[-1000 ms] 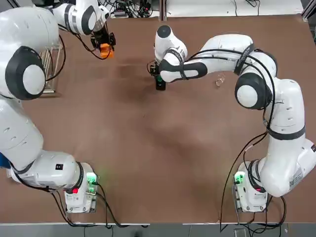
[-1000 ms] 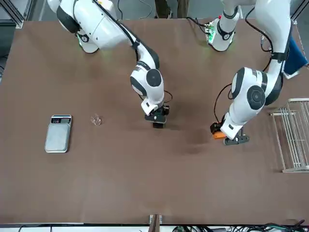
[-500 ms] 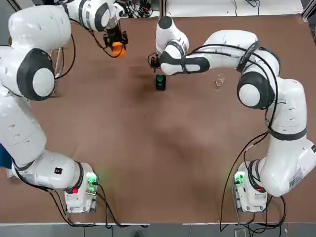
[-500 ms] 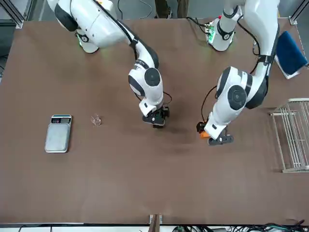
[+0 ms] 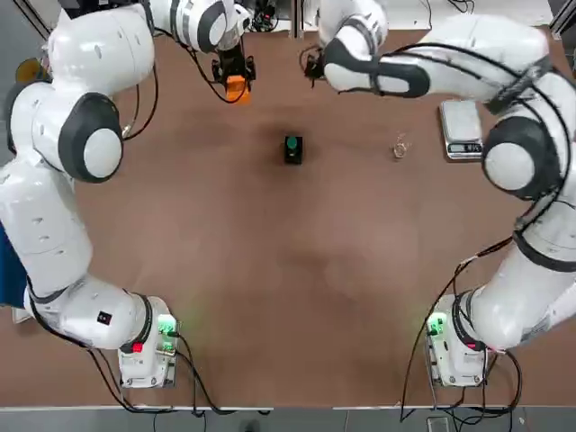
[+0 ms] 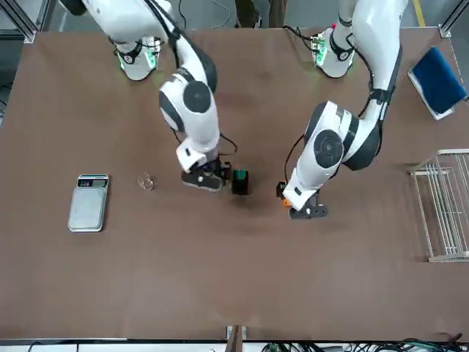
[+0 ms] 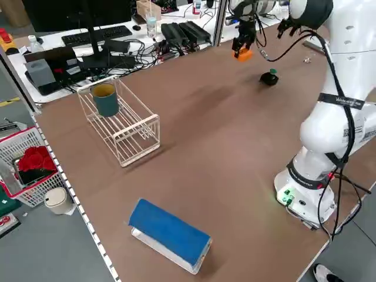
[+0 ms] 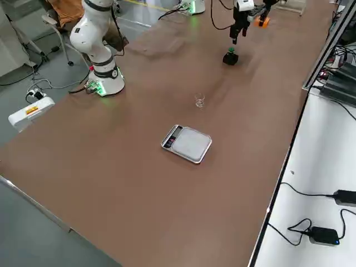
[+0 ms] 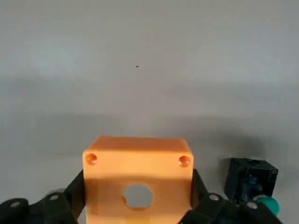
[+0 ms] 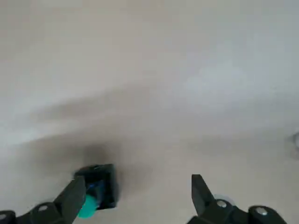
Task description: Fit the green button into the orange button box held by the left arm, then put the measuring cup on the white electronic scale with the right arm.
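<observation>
We list: box (image 9: 138,179), orange, clenched in left hand (image 9: 138,205), round hole facing its wrist camera. Button (image 5: 292,147), green cap up, on counter (image 5: 270,270). Right hand (image 10: 135,205) released, hovering beside it.

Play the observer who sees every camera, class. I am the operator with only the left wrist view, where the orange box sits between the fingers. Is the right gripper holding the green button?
Observer: No. The right gripper is open and empty. The green button sits on the black block on the table.
Operator: Where is the measuring cup?
Observer: The measuring cup stands on the table between the button and the white electronic scale, apart from both.
Operator: Is anything on the scale?
Observer: No, its top plate is bare.
</observation>
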